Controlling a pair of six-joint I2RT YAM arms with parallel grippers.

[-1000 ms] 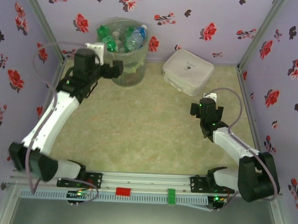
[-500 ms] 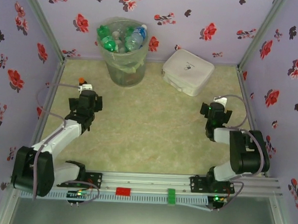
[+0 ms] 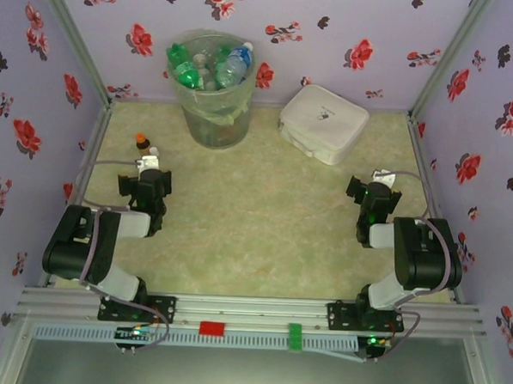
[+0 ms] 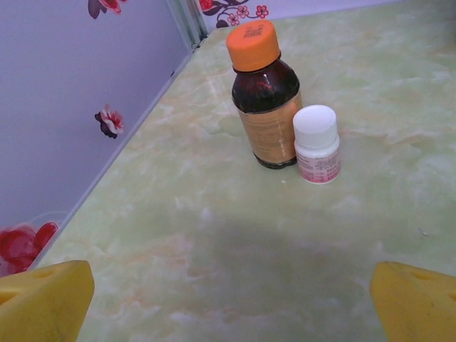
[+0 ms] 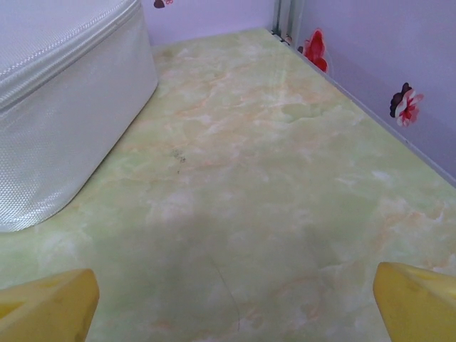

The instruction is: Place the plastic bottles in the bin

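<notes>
rest seems to be the step in hand, because both arms are folded low near their bases. the left gripper (image 4: pixel 228 303) has its yellow fingers (image 4: pixel 43 303) spread wide with nothing between them, and the right gripper (image 5: pixel 231 303) is spread and empty in the same way. to do this step well, i would leave the jaws apart, move the arms slowly and low, and not push the left one forward, since 2 small containers stand just ahead of it: a brown bottle (image 4: pixel 265 107) with orange cap and a little white pot (image 4: pixel 316 146), upright, side by side. they look like medicine, not drink, so i judge they are no part of the task. ahead and to the left of the right gripper lies the white box (image 5: pixel 57 107). far at the back of the table (image 3: pixel 254 235) stands the bin (image 3: pixel 210 121), round, grey and translucent with pale green liner. the plastic bottles (image 3: pixel 213 65) fill it up to the rim, clear ones with blue labels and some green; every drink bottle that i can see is inside it, so the task looks finished.
</notes>
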